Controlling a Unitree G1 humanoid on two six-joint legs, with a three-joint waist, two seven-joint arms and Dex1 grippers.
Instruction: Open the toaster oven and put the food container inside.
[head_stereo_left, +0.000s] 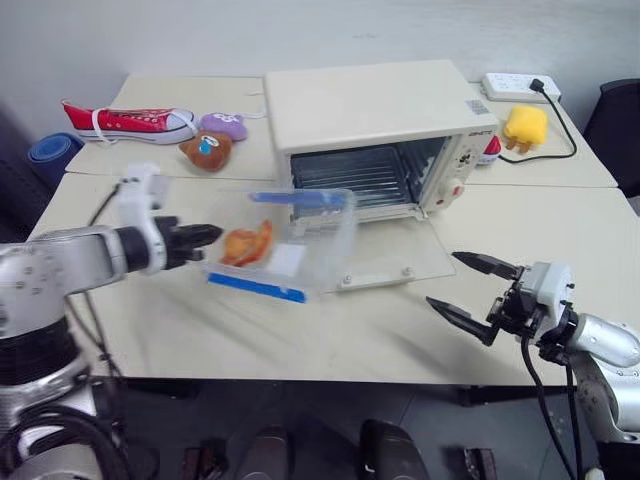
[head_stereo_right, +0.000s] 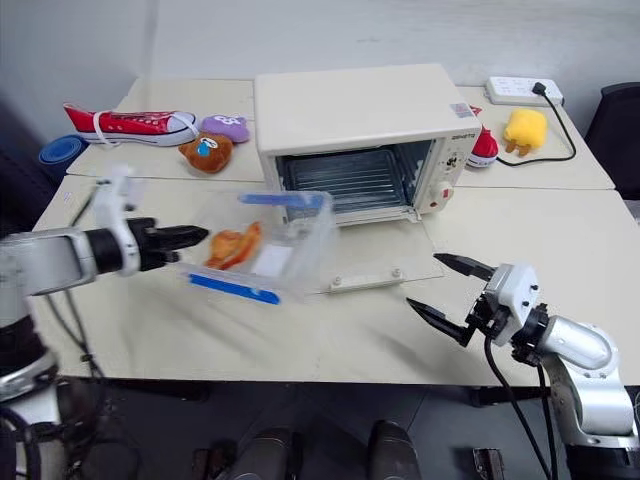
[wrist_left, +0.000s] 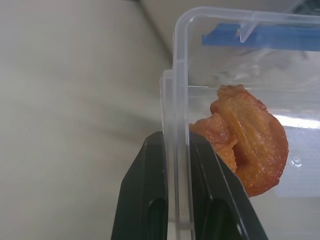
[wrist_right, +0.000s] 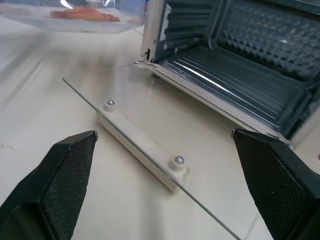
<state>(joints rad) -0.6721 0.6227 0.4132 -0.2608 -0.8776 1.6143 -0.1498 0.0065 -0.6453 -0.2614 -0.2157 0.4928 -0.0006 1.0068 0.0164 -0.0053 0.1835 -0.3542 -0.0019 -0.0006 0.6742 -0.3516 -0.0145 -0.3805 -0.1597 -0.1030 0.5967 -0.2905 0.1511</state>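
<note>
The cream-white toaster oven (head_stereo_left: 380, 110) stands at the back middle of the table. Its glass door (head_stereo_left: 395, 258) lies flat open and the wire rack (wrist_right: 240, 65) is bare. The food container (head_stereo_left: 300, 240), clear with blue clip strips and orange-brown food (wrist_left: 250, 145) inside, hangs tilted just left of the door. My left gripper (head_stereo_left: 210, 236) is shut on its near wall (wrist_left: 179, 110), one finger (wrist_left: 145, 200) on each side. Near the table's front right, my right gripper (head_stereo_left: 470, 288) stands wide open, holding nothing and facing the door's handle bar (wrist_right: 142, 145).
A red sneaker (head_stereo_left: 130, 122), a brown plush (head_stereo_left: 207, 150) and a purple plush (head_stereo_left: 224, 124) lie at the back left. At the back right sit a yellow toy (head_stereo_left: 525, 127) and a power strip (head_stereo_left: 518, 86) with a black cable.
</note>
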